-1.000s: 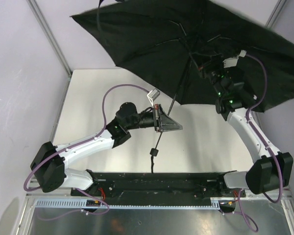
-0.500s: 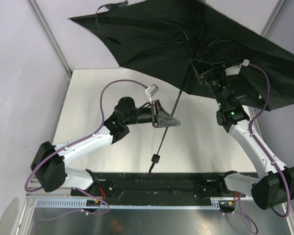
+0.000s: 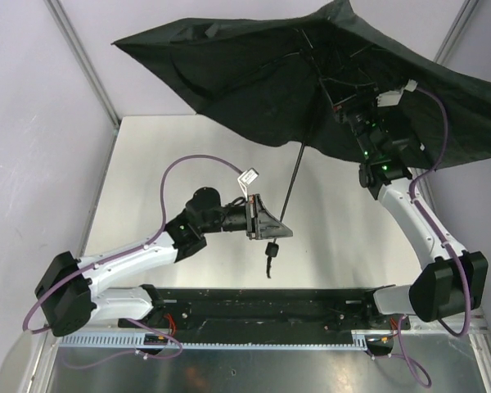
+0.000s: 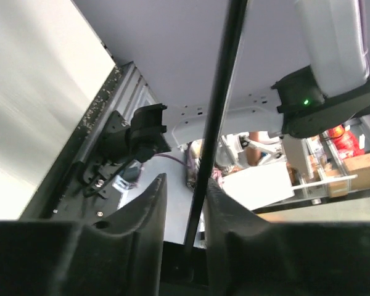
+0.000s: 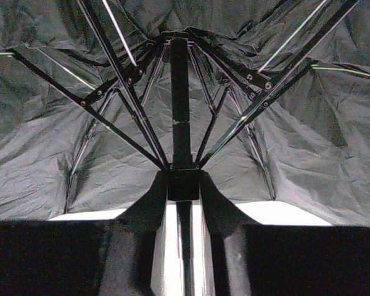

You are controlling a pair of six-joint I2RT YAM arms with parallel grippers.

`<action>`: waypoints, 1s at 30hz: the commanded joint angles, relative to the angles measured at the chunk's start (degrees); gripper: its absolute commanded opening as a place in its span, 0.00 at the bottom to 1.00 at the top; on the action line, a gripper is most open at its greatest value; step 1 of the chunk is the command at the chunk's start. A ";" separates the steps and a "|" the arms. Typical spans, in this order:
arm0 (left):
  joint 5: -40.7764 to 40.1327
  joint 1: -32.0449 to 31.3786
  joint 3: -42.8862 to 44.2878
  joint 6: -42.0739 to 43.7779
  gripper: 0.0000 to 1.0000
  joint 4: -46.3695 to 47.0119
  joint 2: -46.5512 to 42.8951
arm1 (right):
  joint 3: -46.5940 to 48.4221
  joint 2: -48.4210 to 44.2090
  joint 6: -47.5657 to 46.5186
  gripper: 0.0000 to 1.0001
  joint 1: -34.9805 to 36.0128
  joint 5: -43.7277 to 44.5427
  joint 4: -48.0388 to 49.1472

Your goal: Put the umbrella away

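The black umbrella [image 3: 254,74] is spread open high over the back of the table. Its thin shaft [image 3: 293,176] slants down to a small handle [image 3: 270,250] with a dangling cord. My left gripper [image 3: 282,230] straddles the shaft just above the handle. In the left wrist view the left gripper [image 4: 185,182] is open, with a gap on one side of the shaft [image 4: 225,74]. My right gripper [image 3: 349,110] is up under the canopy. In the right wrist view the right gripper [image 5: 184,185] is shut on the runner [image 5: 183,176], where the ribs [image 5: 117,80] meet.
The white table [image 3: 147,164] lies below the umbrella. A black rail [image 3: 262,299] carries both arm bases at the near edge. A metal post [image 3: 82,57] and pale walls close in the left and back. The canopy overhangs the table's right side.
My left gripper has opened off the shaft and moved down it toward the handle. The right gripper still holds the runner, and the canopy has tipped and shifted slightly.
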 commanded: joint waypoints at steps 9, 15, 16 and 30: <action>-0.39 8.56 14.83 5.08 0.00 -6.14 2.65 | 16.71 5.87 -10.85 0.00 -1.66 -15.12 -15.91; 1.74 14.10 23.84 5.65 0.00 -8.74 7.25 | -8.12 -8.31 -12.95 0.00 16.88 -5.78 -17.59; 1.81 13.97 23.82 5.44 0.00 -8.83 7.39 | -13.71 -11.57 -10.28 0.00 19.75 -3.94 -13.87; -4.52 7.41 16.03 5.57 0.00 -8.84 2.91 | -22.72 -16.19 -3.96 0.00 22.40 -1.74 -1.91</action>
